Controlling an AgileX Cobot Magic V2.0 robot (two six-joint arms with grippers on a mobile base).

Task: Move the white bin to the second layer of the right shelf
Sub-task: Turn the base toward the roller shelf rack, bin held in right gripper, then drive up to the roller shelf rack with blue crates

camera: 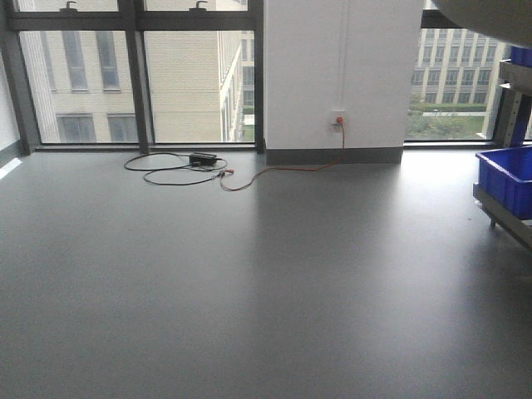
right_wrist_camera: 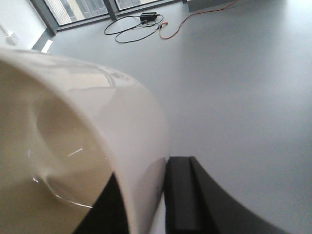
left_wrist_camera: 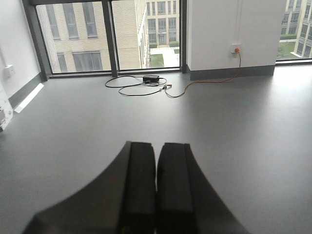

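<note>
The white bin (right_wrist_camera: 73, 122) fills the left of the right wrist view, glossy cream, its inside facing the camera. My right gripper (right_wrist_camera: 146, 168) is shut on its wall, one finger inside and one outside, holding it above the grey floor. A pale curved piece of the bin (camera: 490, 17) shows at the top right corner of the front view. My left gripper (left_wrist_camera: 157, 144) is shut and empty, pointing over the floor. A steel rack (camera: 502, 209) stands at the right edge of the front view. Its rollers are out of view, so I cannot tell the second layer.
A blue crate (camera: 507, 179) sits on the rack's low level, and another blue piece (camera: 521, 56) shows higher up. A black adapter with looped cables (camera: 199, 162) lies on the floor by the windows. An orange cord (camera: 342, 141) runs to a wall socket.
</note>
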